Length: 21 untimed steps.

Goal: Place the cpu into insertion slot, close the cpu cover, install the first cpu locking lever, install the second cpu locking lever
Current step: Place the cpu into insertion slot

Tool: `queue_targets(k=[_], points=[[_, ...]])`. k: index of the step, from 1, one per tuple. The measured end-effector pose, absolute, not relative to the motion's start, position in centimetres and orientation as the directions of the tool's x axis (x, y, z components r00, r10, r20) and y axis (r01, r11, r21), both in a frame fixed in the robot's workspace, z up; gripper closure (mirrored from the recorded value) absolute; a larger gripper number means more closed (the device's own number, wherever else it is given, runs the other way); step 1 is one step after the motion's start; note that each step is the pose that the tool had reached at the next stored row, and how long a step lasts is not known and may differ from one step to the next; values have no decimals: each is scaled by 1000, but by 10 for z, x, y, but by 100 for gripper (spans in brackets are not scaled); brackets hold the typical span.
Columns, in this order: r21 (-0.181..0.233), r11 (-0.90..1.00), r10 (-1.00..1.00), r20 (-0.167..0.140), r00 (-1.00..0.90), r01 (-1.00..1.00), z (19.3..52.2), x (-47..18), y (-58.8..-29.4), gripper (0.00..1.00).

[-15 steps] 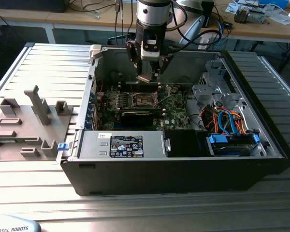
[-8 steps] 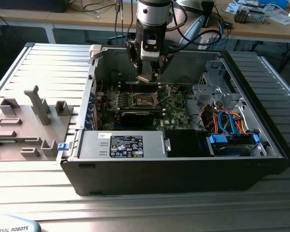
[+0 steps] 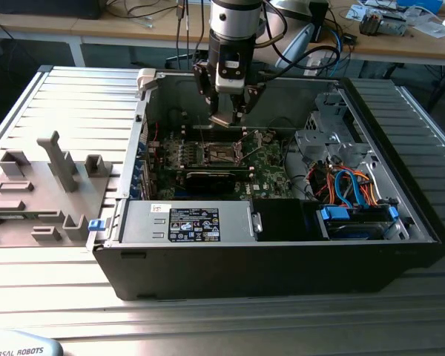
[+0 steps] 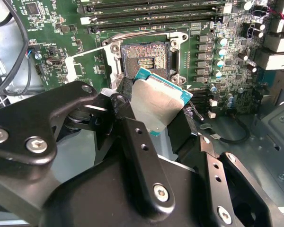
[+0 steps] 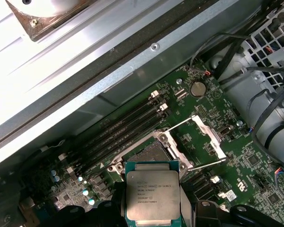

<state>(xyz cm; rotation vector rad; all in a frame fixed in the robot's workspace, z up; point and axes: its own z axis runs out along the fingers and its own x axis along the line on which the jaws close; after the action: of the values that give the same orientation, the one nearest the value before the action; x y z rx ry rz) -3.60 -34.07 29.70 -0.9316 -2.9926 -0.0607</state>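
Lying nearest in the exterior view, the ribbed metal tabletop [image 3: 208, 326] carries the open black computer case [image 3: 282, 267], with a grey moulded fixture tray [image 3: 37, 200] at the exterior view's left. Just inside the case's near wall sits the boxy steel power supply [image 3: 144, 222], then the black graphics card [image 3: 208, 180], and beyond it the green motherboard [image 3: 271, 174].

On that board the insertion slot [image 4: 144, 59] stands bare: a square socket with a dark, pin-speckled centre and a bright metal rim. The cpu cover [image 5: 209, 137], a thin silver frame, is swung up off the socket, and the wiry locking levers [image 4: 142, 34] look unlatched.

Above the slot and apart from it hangs the hand [image 3: 228, 113]. Its 2 black fingers [image 4: 180, 130] are closed partway onto opposite edges of the cpu [image 4: 158, 106], a flat square chip with a brushed grey lid and teal edge.

By my reading, step 1 of 4 is under way and none is finished: chip unseated, cover open, 2 levers loose. Farthest off, a wooden tabletop [image 3: 133, 30] holds cables.
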Motion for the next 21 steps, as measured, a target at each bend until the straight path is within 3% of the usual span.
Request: queue_targets(k=[21], points=[[35, 815, 579, 18, -815, 579, 297, -36, -341, 46]])
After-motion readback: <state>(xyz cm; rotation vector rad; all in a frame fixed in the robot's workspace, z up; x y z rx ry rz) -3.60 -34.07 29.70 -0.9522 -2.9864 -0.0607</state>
